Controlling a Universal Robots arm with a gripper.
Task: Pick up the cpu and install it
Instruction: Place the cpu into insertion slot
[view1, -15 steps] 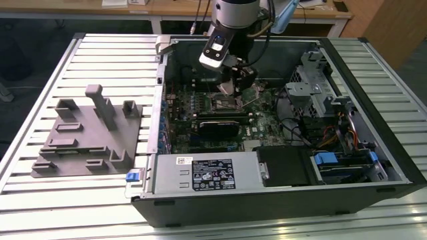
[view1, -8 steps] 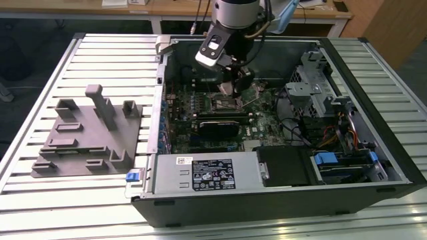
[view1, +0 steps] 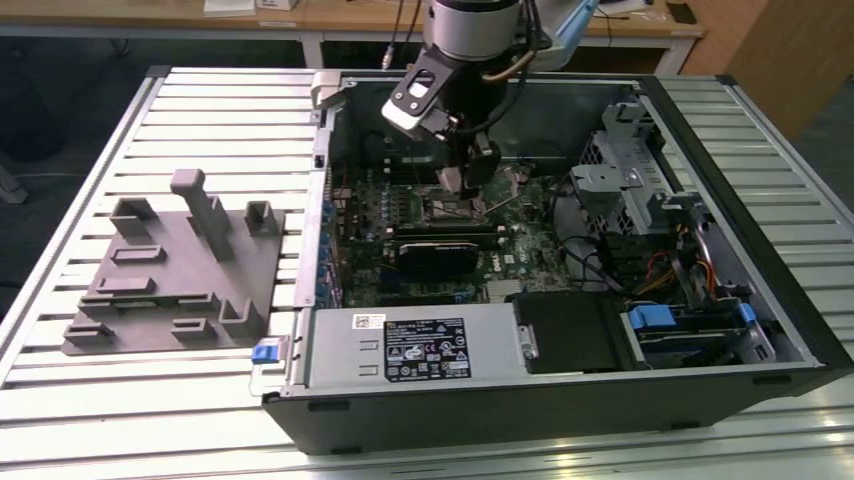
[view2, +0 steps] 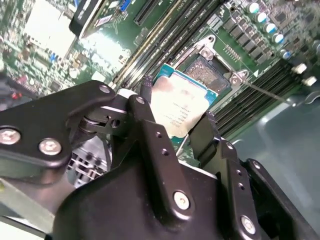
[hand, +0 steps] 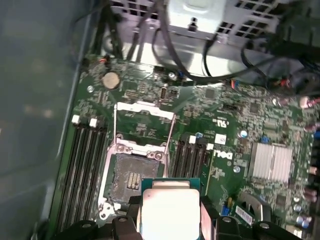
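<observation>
Inside the open computer case (view1: 561, 400), hovering just above the bare motherboard socket (hand: 131, 176), pinching the cpu (hand: 170, 212) by two opposite edges with the claw (view2: 178, 102).

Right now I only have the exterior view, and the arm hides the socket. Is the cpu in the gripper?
Observer: Yes. In the second wrist view the gripper is shut on the cpu, pale metal top facing the camera.
Operator: Socket ready?
Observer: In the first wrist view the socket is bare, and its metal frame is flipped open.
Operator: Seated?
Observer: Not yet. In the first wrist view the cpu is held over one corner of the socket, and most of the recess shows uncovered beside it.
</observation>
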